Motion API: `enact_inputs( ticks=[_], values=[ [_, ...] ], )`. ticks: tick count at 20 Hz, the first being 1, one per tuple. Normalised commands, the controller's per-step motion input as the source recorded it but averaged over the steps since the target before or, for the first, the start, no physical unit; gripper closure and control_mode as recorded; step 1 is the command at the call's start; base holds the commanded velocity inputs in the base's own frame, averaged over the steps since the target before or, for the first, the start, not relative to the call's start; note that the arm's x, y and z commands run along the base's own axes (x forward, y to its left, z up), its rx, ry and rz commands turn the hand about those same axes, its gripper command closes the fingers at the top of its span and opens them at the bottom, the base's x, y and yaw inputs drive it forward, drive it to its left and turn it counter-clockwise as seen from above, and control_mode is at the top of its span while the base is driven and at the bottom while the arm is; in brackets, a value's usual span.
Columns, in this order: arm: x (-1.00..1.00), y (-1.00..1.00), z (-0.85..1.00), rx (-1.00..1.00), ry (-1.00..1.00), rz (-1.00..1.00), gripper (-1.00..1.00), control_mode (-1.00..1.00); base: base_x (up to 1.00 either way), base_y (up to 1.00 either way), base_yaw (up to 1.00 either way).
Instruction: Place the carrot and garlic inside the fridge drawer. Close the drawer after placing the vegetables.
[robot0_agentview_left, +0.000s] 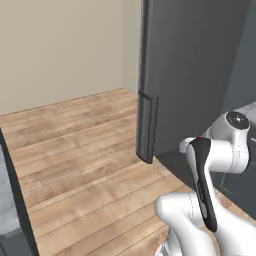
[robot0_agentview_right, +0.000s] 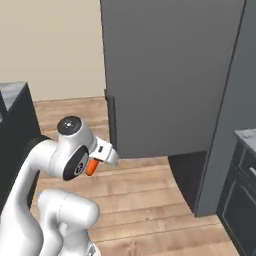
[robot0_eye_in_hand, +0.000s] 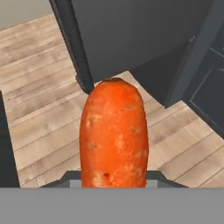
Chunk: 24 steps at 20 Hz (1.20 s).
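Note:
The carrot (robot0_eye_in_hand: 114, 135) stands large and bright orange in the middle of the hand view, end-on between the fingers. In the right base view an orange stub of the carrot (robot0_agentview_right: 91, 166) pokes out under the white hand. My gripper (robot0_agentview_right: 95, 162) is shut on it, held above the wooden floor in front of the tall dark grey fridge door (robot0_agentview_right: 165, 75), which stands open. The arm's wrist (robot0_agentview_left: 227, 145) sits low at the right of the left base view. The garlic and the light grey fridge drawer are out of view.
The open door's edge (robot0_agentview_left: 146, 125) ends above the wooden floor (robot0_agentview_left: 75, 150). A dark cabinet with drawers (robot0_agentview_right: 245, 200) stands at the right, and a dark counter block (robot0_agentview_right: 15, 120) at the left. Open floor lies between them.

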Motion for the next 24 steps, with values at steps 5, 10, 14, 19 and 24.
enact_inputs(
  ticks=[5, 10, 14, 19, 24],
  values=[
    [0.00, 0.00, 0.00, 0.00, 0.00, 0.00, 1.00, 1.00, 0.55, 0.36, 0.63],
    [0.00, 0.00, 0.00, 0.00, 0.00, 0.00, 1.00, 1.00, 0.88, 0.19, 0.43],
    [0.00, 0.00, 0.00, 0.00, 0.00, 0.00, 1.00, 1.00, 0.98, 0.10, 0.05],
    [0.00, 0.00, 0.00, 0.00, 0.00, 0.00, 1.00, 1.00, 0.84, 0.03, -0.16],
    [0.00, 0.00, 0.00, 0.00, 0.00, 0.00, 1.00, 1.00, 0.85, 0.06, -0.33]
  ],
)
